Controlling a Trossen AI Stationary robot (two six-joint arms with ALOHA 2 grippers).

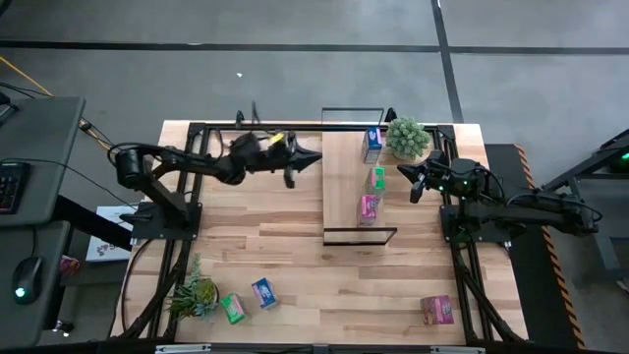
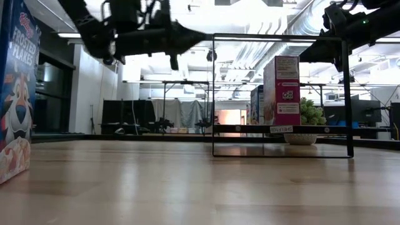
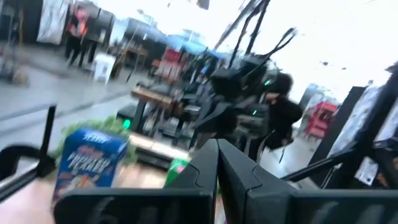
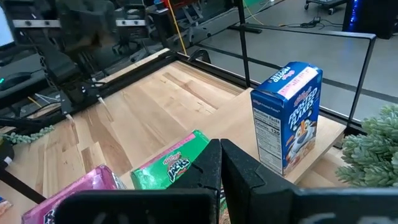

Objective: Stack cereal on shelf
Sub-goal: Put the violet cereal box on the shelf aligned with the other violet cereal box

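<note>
cardboard boxes of cereal (image 1: 436,310) look light and stiff to us, though easily crushed (we'd pinch the narrow sides). both the left gripper (image 1: 313,157) and right gripper (image 1: 403,170) have fingers pressed together, holding nothing, up high to either side of the shelf (image 1: 346,187).

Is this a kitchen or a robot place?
Probably a robot lab or workshop, not a kitchen. Ducts and pipes run bare across the ceiling, more tables stand behind, and two robot arms hang over the wooden table with its cereal shelf.
</note>
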